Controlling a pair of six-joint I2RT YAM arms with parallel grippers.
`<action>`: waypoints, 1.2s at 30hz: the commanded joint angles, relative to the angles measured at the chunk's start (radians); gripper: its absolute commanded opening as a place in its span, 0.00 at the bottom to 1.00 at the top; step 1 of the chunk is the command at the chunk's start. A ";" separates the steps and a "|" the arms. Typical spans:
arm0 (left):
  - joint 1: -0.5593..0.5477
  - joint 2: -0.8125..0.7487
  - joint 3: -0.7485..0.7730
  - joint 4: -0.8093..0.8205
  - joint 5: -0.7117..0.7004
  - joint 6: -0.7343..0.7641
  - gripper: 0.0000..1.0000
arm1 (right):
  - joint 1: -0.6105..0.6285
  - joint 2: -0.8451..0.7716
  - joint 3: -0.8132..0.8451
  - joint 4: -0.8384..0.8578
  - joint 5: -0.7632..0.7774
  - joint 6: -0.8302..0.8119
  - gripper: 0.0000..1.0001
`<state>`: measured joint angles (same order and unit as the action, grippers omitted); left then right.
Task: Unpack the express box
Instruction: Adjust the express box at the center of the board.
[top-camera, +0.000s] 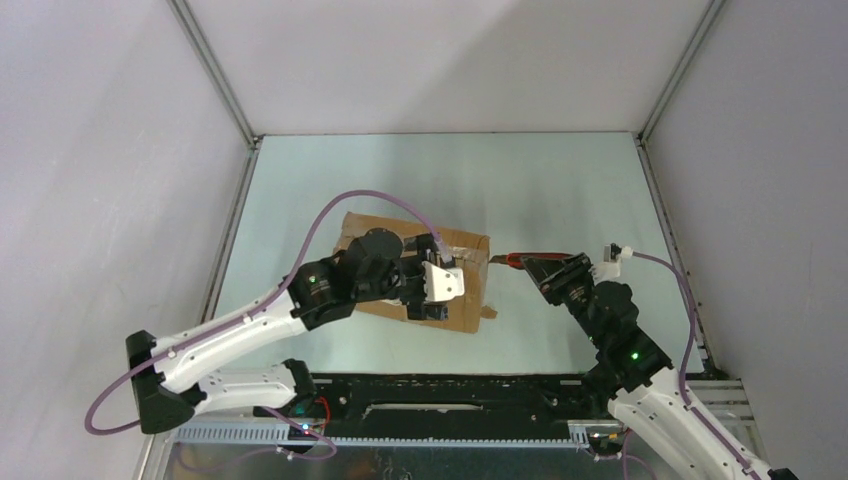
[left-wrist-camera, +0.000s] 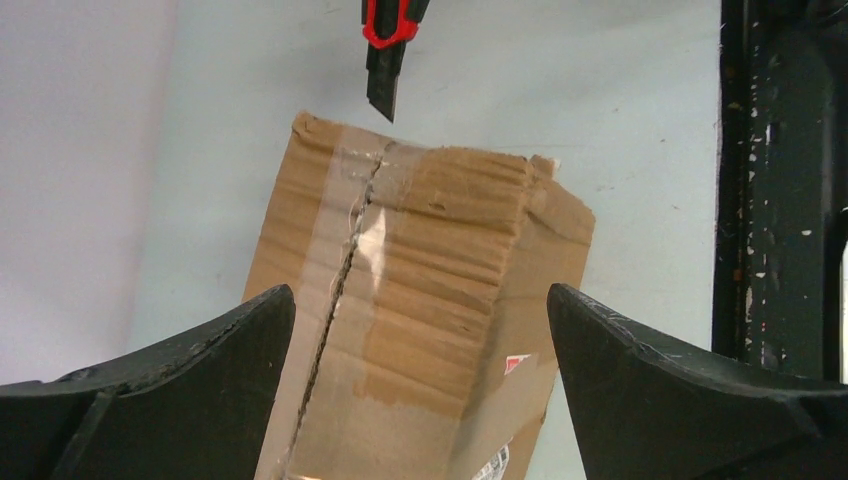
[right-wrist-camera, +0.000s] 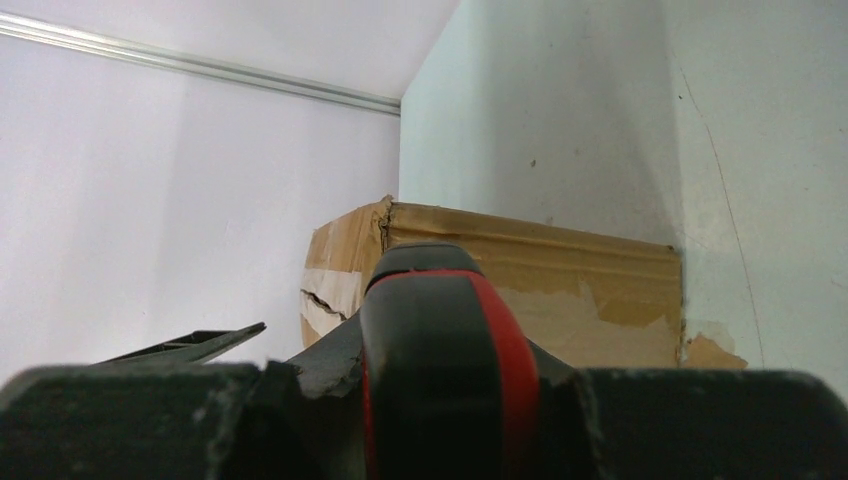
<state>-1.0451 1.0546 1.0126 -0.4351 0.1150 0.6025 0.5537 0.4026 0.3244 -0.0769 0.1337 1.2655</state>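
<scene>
The express box (top-camera: 465, 262), a brown carton with clear tape along its top seam, lies mid-table. In the left wrist view the tape on the express box (left-wrist-camera: 440, 280) is slit along the seam, and a white label shows on its side. My left gripper (top-camera: 432, 300) hovers over the box's right part; the left gripper (left-wrist-camera: 420, 292) stands open with the box seen between its fingers (left-wrist-camera: 200, 385). My right gripper (top-camera: 562, 276) is shut on a red-handled utility knife (top-camera: 528, 261), blade pointing at the box's right end. The knife (right-wrist-camera: 440, 340) fills the right wrist view, the box (right-wrist-camera: 580, 280) behind it.
A black base rail (top-camera: 450, 392) runs along the near table edge. Grey walls with aluminium frame posts (top-camera: 215, 75) enclose the table on three sides. A purple cable (top-camera: 330, 215) arcs over the left arm. The knife tip (left-wrist-camera: 384, 95) hangs just beyond the box's right end.
</scene>
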 joint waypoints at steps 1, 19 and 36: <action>0.047 0.045 0.110 -0.051 0.152 0.003 1.00 | -0.003 -0.012 0.010 0.061 -0.006 -0.006 0.00; 0.179 0.186 0.189 -0.144 0.326 -0.046 1.00 | -0.004 -0.009 0.012 0.089 -0.040 -0.034 0.00; 0.161 0.191 0.161 -0.132 0.306 -0.098 0.98 | -0.004 0.003 0.011 0.115 -0.055 -0.035 0.00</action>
<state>-0.8661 1.2594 1.1431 -0.5705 0.4179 0.5385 0.5537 0.4026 0.3244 -0.0273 0.0830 1.2427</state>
